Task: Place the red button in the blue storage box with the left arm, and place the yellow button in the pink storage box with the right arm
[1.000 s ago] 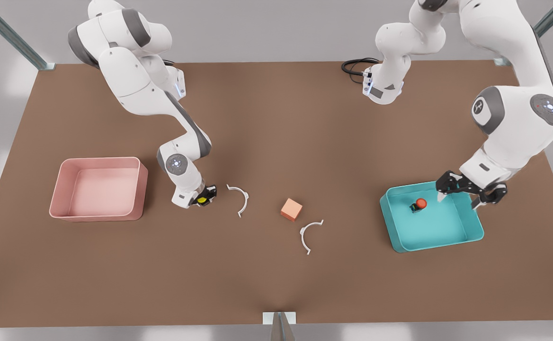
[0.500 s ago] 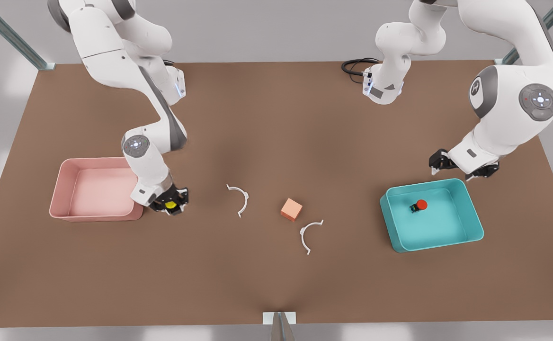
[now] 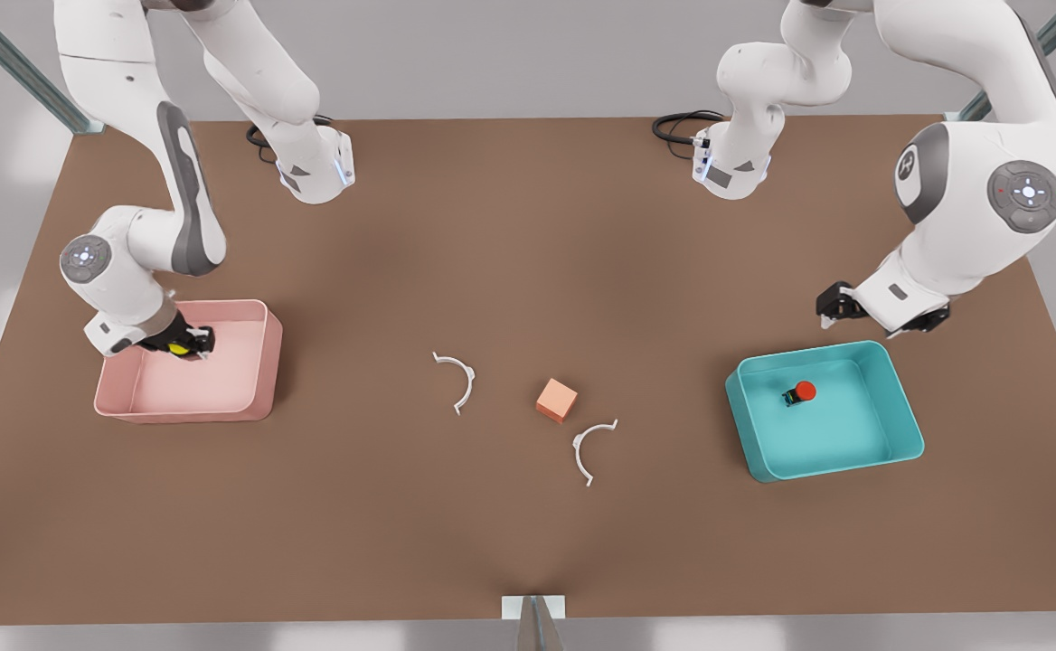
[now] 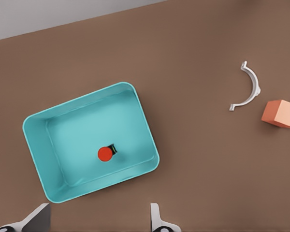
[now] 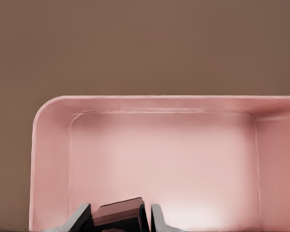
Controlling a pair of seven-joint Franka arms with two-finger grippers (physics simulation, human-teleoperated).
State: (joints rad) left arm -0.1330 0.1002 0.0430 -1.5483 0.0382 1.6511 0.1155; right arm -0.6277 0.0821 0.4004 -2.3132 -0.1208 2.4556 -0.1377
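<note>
Carried over pink storage box (image 3: 248,316), yellow button (image 3: 175,347) sits clamped in right tool (image 3: 186,345).

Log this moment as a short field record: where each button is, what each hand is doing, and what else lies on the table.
red button: lying inside the blue storage box, released
yellow button: gripped by the right hand above the pink storage box
left hand: open, beyond the blue box's far rim, holding nothing
task state: red placed; yellow not yet dropped
other items: orange cube and two white curved clips mid-table
</note>
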